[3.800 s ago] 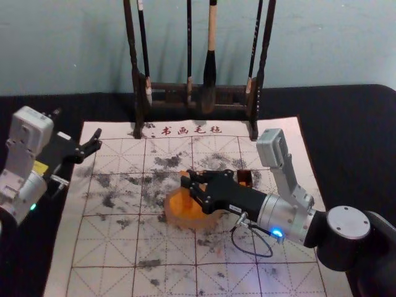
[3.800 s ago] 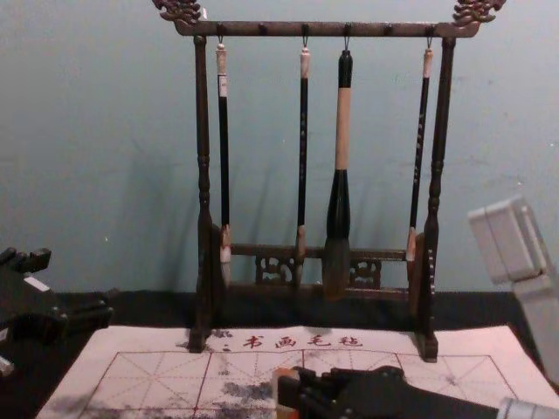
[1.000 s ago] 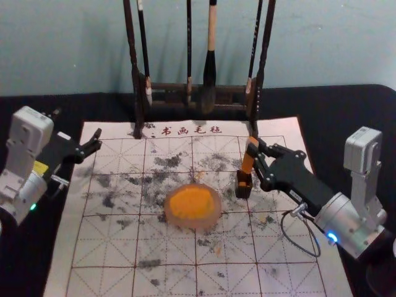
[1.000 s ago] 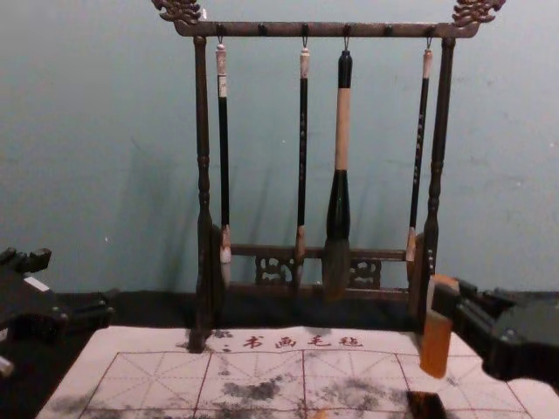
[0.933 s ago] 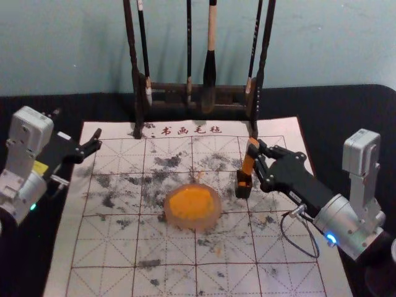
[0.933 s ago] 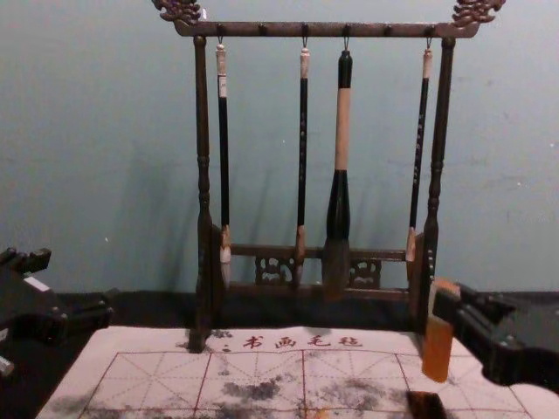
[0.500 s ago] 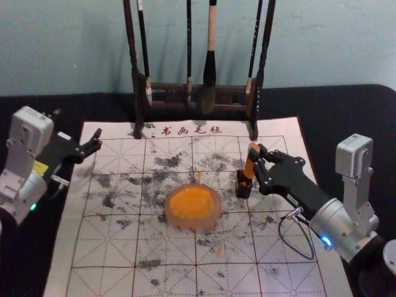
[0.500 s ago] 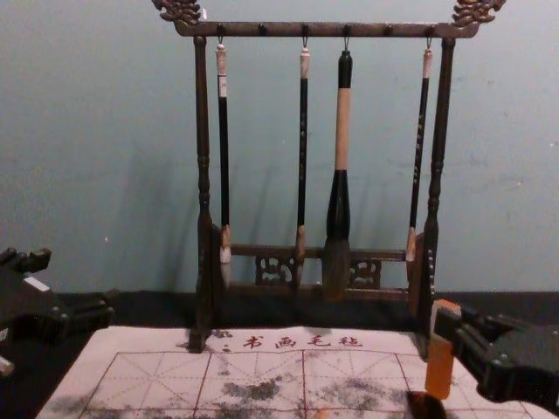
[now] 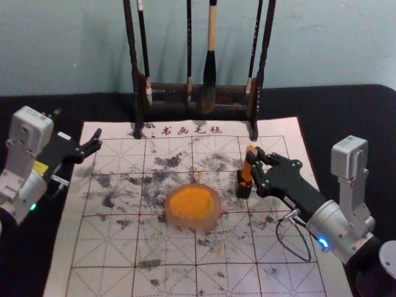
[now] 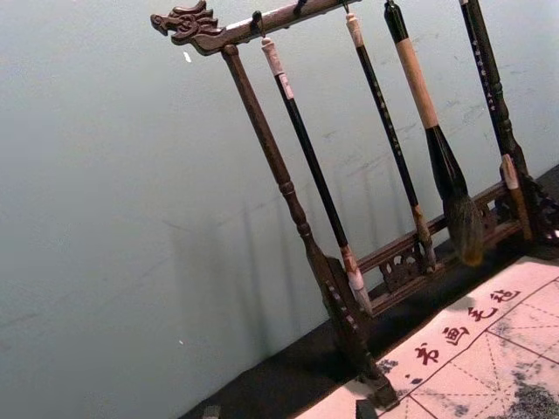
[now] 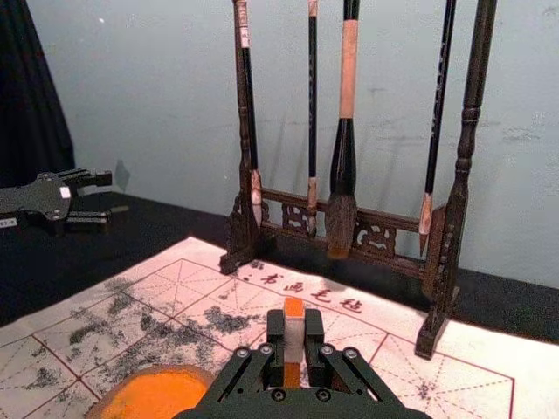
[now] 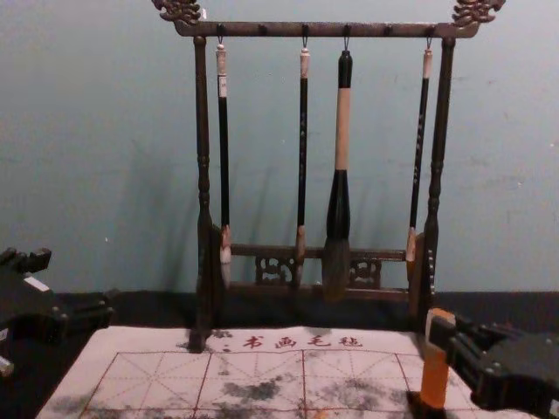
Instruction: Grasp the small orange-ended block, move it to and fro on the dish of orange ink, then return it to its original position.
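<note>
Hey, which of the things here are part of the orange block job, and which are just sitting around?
Part of the job:
- block
- right gripper, holding the block
- ink dish
- small dark holder, at the block's lower end

Just around:
- brush rack
- four hanging brushes
- printed mat, underneath
- left gripper, idle at the mat's left edge

- Head cam: high, looks fwd/down on ink dish (image 9: 192, 224), felt mat (image 9: 99, 247).
- Chest cam: lower, ~level, faces brush rack (image 12: 325, 30).
- L wrist: canted, faces rack's L end.
- R wrist: close over mat, shares dish w/ head.
- All 4 share rack.
</note>
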